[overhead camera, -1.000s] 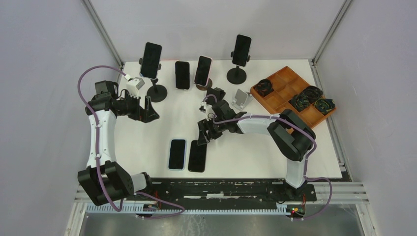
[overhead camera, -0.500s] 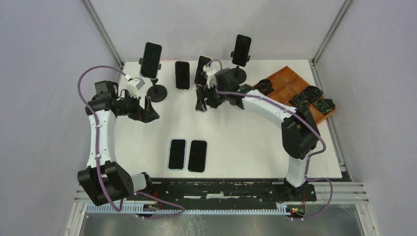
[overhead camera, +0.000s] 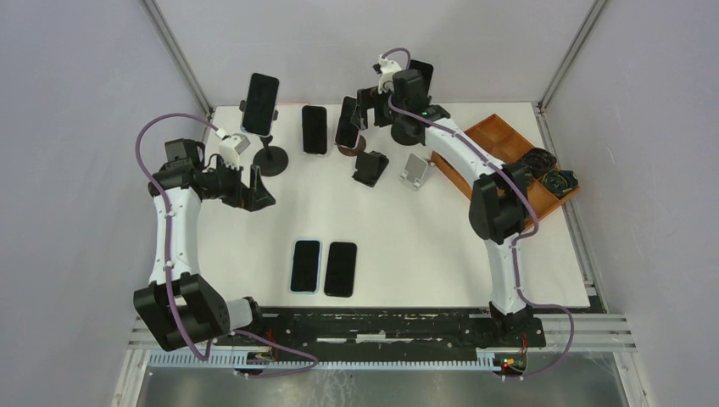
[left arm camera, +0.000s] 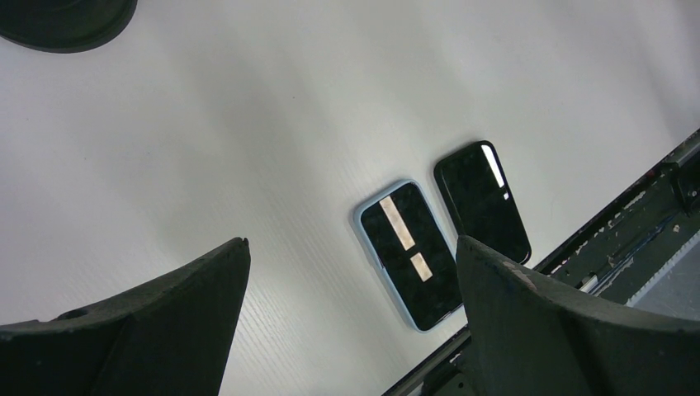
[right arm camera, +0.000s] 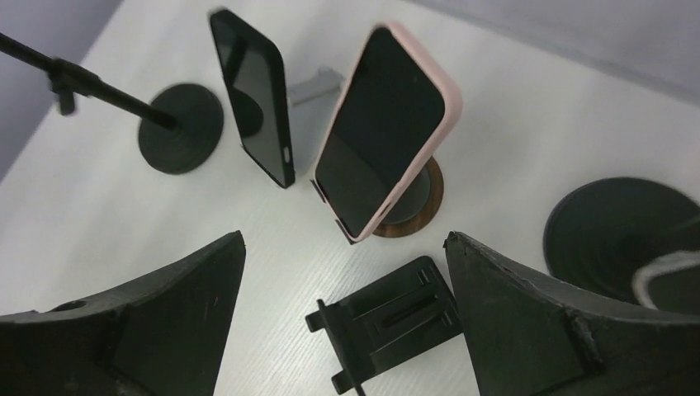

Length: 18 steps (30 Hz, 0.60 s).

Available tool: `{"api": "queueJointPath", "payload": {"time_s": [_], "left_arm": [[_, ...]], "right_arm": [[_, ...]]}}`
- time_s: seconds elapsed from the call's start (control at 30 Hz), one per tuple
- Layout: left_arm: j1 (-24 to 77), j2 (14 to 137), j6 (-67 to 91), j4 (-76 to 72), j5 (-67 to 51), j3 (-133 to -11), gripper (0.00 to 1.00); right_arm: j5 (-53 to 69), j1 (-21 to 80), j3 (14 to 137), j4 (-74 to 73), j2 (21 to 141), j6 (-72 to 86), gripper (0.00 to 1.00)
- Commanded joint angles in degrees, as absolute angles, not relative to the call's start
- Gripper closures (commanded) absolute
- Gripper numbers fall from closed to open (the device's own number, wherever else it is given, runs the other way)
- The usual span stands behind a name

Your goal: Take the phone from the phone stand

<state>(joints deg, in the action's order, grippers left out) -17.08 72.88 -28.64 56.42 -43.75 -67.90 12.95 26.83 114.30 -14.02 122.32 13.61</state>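
Worktop: a white worktop (overhead camera: 424,246) lies before you, with both arm bases at its near edge.
Right arm (overhead camera: 475,170): it stretches up the right side to the far middle of the worktop.
Left arm (overhead camera: 174,229): it bends over the left side, near a pole stand.
Tray: a brown wooden tray (overhead camera: 487,153) with compartments sits at the far right, with dark bundles in some of them.
Right fingers (right arm camera: 165,322): they are spread wide and empty. They touch nothing and hang in the air facing the pink phone, apart from it.
Left fingers (left arm camera: 148,330): they are spread wide and empty, raised above bare worktop.
Task phone: your phone in a pink case (right arm camera: 384,124) leans tilted back, seated on its stand at the far middle.
Neighbour phone: a black phone (right arm camera: 252,95) stands just to the left of the pink one on a grey stand.
Flat phones: a blue-cased phone (left arm camera: 409,256) and a black-cased phone (left arm camera: 483,202) lie side by side near the near edge.
Task stand: a round wooden stand (right arm camera: 429,194) carries the pink phone.
Spare stand: a black folding stand (right arm camera: 388,318) holds no phone and sits just in front of the wooden one.
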Motion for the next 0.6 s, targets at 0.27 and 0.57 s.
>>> {"api": "queueJointPath", "payload": {"time_s": [0.27, 0.57], "left_arm": [[-17.2, 75.5, -31.8, 55.5, -46.3, -67.3, 0.0], [-17.2, 77.3, -33.4, 55.5, -46.0, -65.9, 0.0]], "right_arm": [[15.5, 27.2, 119.4, -3.6, 135.4, 16.4, 0.04], [17.7, 27.3, 117.3, 8.6, 138.9, 18.1, 0.13]]}}
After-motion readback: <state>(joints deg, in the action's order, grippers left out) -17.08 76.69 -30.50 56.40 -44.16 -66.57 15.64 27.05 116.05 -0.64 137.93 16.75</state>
